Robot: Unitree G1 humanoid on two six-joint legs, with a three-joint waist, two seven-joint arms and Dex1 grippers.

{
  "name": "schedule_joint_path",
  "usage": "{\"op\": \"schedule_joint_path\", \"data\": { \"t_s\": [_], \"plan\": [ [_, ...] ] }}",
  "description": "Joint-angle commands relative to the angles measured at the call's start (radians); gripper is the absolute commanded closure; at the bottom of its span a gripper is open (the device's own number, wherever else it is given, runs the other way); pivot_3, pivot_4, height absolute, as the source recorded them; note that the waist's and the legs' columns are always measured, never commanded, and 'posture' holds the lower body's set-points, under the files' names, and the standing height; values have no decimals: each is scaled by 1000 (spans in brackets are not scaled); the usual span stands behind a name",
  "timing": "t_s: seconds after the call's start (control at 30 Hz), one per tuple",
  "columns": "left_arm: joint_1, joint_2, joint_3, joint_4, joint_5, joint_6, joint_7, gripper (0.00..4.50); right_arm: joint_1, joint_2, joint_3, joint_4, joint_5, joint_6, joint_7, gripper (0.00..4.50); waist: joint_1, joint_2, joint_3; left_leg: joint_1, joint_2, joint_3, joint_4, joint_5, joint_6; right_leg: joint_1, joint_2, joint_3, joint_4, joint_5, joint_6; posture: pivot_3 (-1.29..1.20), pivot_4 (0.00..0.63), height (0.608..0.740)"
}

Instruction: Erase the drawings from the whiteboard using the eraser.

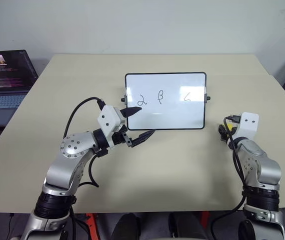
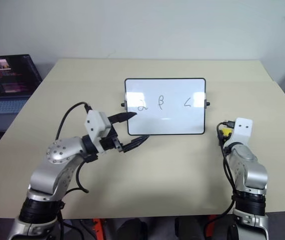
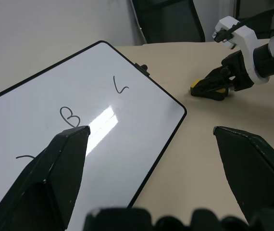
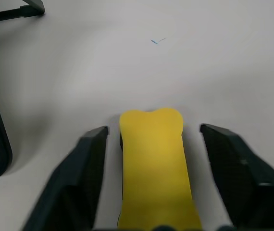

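Observation:
The whiteboard lies at the middle of the tan table, black-framed. The drawings sit in a row across its upper half: a 2, a beta-like loop and a 6. My left gripper hangs open over the board's near left corner, one fingertip above the board near the 2 and the other off its near edge. The yellow eraser lies on the table to the right of the board. My right gripper stands around it, a finger on each side with a narrow gap to each.
An open laptop with a lit screen sits off the table's far left. A black stand foot of the board shows near the eraser. Bare tabletop stretches in front of the board and behind it.

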Motion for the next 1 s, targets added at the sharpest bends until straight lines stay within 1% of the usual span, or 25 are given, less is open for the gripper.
{"op": "schedule_joint_path", "data": {
  "t_s": [0.03, 0.07, 0.1, 0.13, 1.0],
  "plan": [
    [-15, 5, 7, -24, -6, -15, -8, 0, -13, -2, -18, -16, 6, -22, 1, 2827, 0, 0, 0, 0, 0, 0, 0, 0, 0, 0, 0, 0, 0, 0, 0, 0, 150, 740],
    [-16, 5, 7, -24, -6, -15, -8, 0, -13, -2, -18, -15, 7, -23, 1, 3150, 0, 0, 0, 0, 0, 0, 0, 0, 0, 0, 0, 0, 0, 0, 0, 0, 150, 740],
    [-17, 5, 7, -23, -6, -16, -9, 0, -13, -1, -18, -14, 6, -24, 1, 3364, 0, 0, 0, 0, 0, 0, 0, 0, 0, 0, 0, 0, 0, 0, 0, 0, 150, 740],
    [-17, 5, 8, -23, -6, -16, -9, 0, -13, 0, -18, -13, 7, -23, 0, 3415, 0, 0, 0, 0, 0, 0, 0, 0, 0, 0, 0, 0, 0, 0, 0, 0, 150, 740],
    [-23, 1, 7, -21, -4, -16, -15, 0, -17, 10, -7, 14, 7, -41, 10, 3435, 0, 0, 0, 0, 0, 0, 0, 0, 0, 0, 0, 0, 0, 0, 0, 0, 150, 740]
  ]
}}
